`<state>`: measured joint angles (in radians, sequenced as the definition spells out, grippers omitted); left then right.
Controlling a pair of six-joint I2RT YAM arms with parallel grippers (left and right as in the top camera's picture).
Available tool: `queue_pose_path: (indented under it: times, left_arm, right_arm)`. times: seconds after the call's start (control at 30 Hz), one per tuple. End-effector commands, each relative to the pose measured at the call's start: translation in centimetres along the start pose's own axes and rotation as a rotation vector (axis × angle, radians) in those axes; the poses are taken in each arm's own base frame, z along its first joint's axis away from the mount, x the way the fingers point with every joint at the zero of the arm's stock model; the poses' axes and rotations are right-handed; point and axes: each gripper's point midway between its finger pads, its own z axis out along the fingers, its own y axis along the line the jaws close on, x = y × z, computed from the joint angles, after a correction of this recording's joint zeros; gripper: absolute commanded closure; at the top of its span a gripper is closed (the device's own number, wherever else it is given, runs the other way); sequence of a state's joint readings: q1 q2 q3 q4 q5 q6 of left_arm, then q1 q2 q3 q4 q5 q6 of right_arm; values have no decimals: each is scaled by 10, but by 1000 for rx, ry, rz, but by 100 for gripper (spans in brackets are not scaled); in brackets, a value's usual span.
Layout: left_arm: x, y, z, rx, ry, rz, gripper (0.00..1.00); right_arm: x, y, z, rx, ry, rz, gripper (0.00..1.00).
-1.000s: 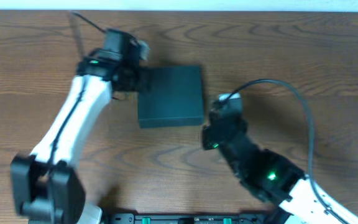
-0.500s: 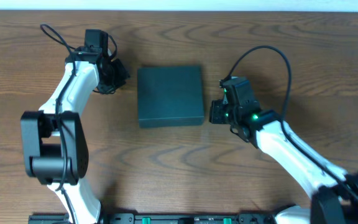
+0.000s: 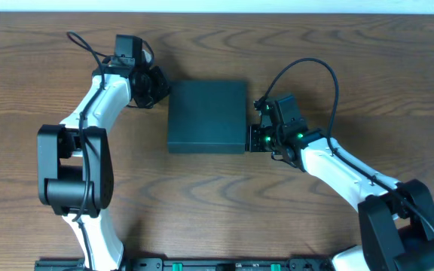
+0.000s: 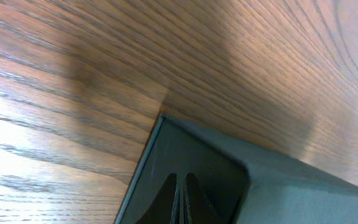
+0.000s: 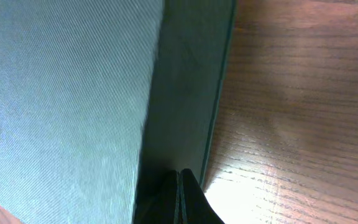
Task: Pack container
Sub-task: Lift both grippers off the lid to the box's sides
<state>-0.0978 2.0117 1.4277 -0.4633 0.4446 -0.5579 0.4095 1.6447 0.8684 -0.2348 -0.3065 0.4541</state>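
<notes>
My jaws: both pressed shut, nothing between them. Container point(image 3: 206, 117) mid-table point(image 3: 353, 60), lid flat down. Left gripper point(image 3: 159, 86) tips at its far-left corner; right gripper point(image 3: 252, 138) tips against its right wall. Both arms reach inward, elbows bent. Wrist views crop container; inside hidden.

one container point(image 3: 206, 117), one table point(image 3: 202, 211), and two end effectors: left end effector point(image 3: 164, 90), right end effector point(image 3: 252, 138).
</notes>
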Motion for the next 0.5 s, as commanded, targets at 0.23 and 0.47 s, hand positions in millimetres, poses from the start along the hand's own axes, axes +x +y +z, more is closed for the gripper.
queue_pose_path:
  times: [0.23, 0.47]
  left_arm:
    - [16, 0, 9, -21, 49, 0, 94]
    - [16, 39, -26, -224, 19, -50, 94]
  right_arm:
    - [-1, -16, -6, 41, 6, 14, 98]
    - [-45, -39, -43, 80, -122, 13, 99]
